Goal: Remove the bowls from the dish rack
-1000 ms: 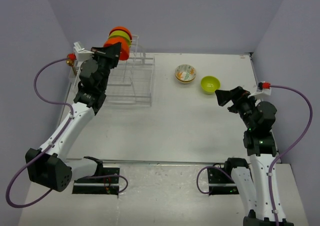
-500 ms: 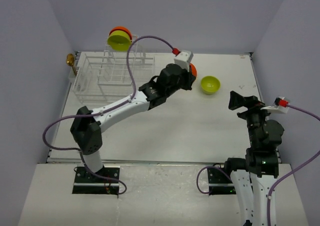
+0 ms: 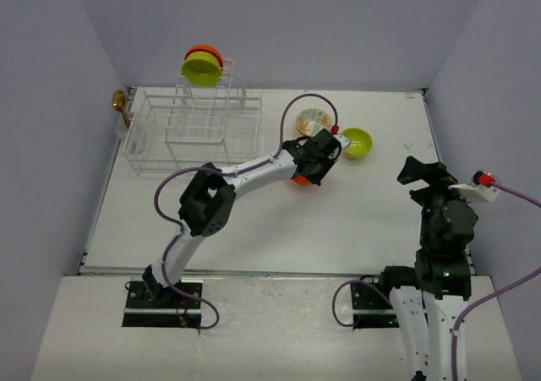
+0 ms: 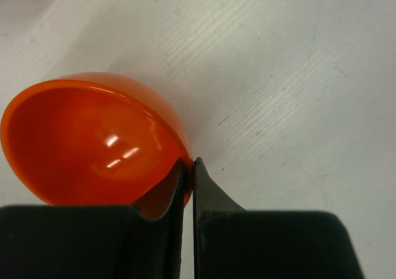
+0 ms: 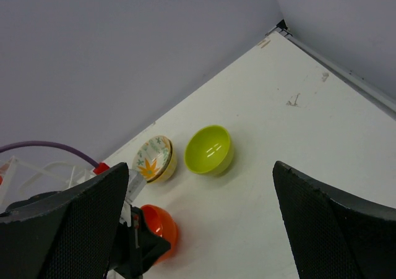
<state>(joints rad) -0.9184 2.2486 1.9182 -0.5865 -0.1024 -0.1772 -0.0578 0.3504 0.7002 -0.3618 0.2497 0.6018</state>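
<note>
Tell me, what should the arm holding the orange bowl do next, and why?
Probably lower the orange bowl flat onto the table and open the left gripper. It pinches the rim with the bowl tilted, near the floral bowl and green bowl already out of the rack.

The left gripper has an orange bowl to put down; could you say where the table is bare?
Bare: table from the orange bowl to the near edge; also the far right corner behind the green bowl. Crowded: around the floral bowl and left gripper.
</note>
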